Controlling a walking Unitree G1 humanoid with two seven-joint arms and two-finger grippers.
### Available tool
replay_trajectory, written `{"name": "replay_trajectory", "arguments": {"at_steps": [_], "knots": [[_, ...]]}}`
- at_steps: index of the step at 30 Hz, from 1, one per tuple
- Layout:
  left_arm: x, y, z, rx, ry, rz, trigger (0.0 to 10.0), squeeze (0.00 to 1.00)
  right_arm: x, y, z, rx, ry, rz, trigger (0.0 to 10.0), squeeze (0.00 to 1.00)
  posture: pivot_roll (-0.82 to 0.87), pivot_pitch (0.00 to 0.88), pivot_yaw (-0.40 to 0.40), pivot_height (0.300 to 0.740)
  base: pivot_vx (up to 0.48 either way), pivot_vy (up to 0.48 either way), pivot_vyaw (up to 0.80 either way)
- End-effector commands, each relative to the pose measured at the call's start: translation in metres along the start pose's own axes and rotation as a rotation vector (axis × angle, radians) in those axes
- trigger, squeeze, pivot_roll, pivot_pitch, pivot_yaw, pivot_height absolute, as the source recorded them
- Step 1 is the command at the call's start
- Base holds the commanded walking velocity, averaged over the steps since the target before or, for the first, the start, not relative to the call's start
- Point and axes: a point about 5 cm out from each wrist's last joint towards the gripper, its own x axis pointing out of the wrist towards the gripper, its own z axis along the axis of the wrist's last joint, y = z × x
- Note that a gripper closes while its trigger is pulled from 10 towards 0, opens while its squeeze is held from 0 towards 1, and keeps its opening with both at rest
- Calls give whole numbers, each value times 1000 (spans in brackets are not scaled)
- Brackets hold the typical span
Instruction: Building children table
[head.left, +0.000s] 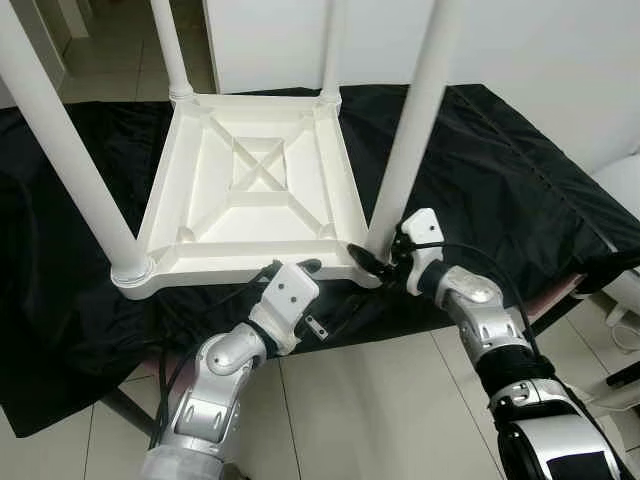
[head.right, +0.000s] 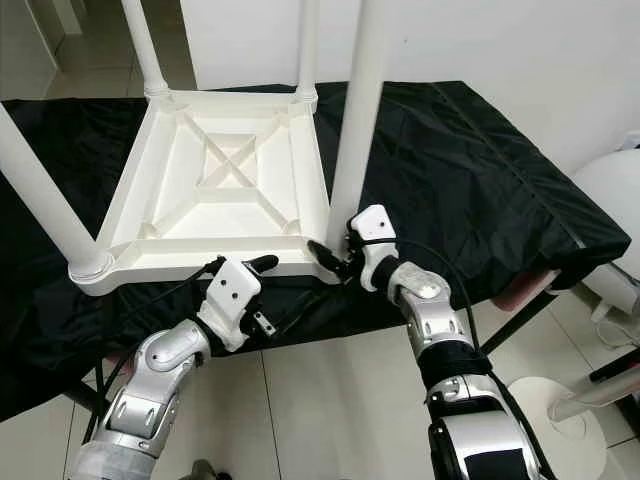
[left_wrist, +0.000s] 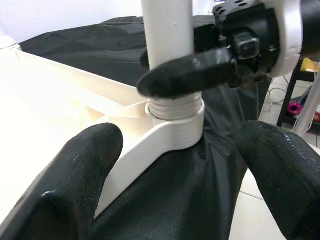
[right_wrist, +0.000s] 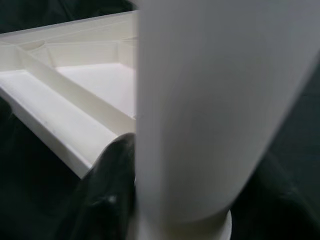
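Four smooth round legs (head.left: 412, 130) — ribbed tabletop (head.left: 250, 190)

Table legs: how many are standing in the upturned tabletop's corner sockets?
4: near-left leg, far-left leg, far-right leg, and near-right leg, which the right gripper clasps at its base.

Right up close, a thick white table leg (right_wrist: 192, 110) stands upright, its lower end meeting a round collar (right_wrist: 220, 227) at the base. One black finger (right_wrist: 107, 192) of the right tool presses against the leg's side. Behind it lies the upturned white table frame (right_wrist: 65, 100), its ribs forming shallow compartments, resting on black cloth (right_wrist: 22, 175).
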Motion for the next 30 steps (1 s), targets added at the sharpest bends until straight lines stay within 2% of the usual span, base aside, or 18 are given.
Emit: {"name": "replay_trajectory", "arguments": {"at_steps": [1, 7, 8, 12, 14, 17, 23, 26, 27, 30], "knots": [[-3, 4, -3, 1, 12, 118, 10000, 0, -5, 8, -18, 23, 72, 49, 0, 0, -37, 44, -32, 740, 0, 0, 0], [-2, 3, -3, -1, 12, 116, 10000, 0, -6, 9, -21, 35, 65, 38, 0, 0, -41, 52, -29, 740, 0, 0, 0], [-2, 3, -3, -2, 11, 116, 10000, 0, -6, 9, -21, 42, 64, 27, 10000, 0, -45, 55, -26, 740, 0, 0, 0], [-2, 3, -3, -4, 11, 112, 10000, 0, -2, 10, -20, 93, 49, -42, 10000, 0, -49, 61, -24, 740, 0, 0, 0], [-2, 1, -4, -8, 15, 104, 10000, 0, 2, 15, -19, 60, 61, -67, 10000, 0, -56, 61, -20, 740, 0, 0, 0], [-2, -1, -5, -9, 17, 97, 10000, 0, 5, 19, -18, 81, 57, -97, 10000, 0, -59, 65, -20, 740, 0, 0, 0], [-2, -2, -3, -12, 13, 100, 10000, 0, 5, 26, -14, 91, 39, -234, 10000, 0, -58, 71, -31, 740, 0, 0, 0], [-2, -3, -4, -21, 13, 107, 10000, 0, 3, 37, -16, 130, 42, -383, 10000, 0, -59, 72, -32, 740, 0, 0, 0], [-2, -3, -4, -21, 13, 107, 10000, 0, 3, 37, -16, 130, 42, -383, 10000, 0, -59, 72, -32, 740, 0, 0, 0], [-3, -4, -6, -22, 19, 100, 10000, 0, 5, 47, -19, 147, 68, -511, 10000, 0, -68, 73, -26, 740, 0, 0, 0]]}}
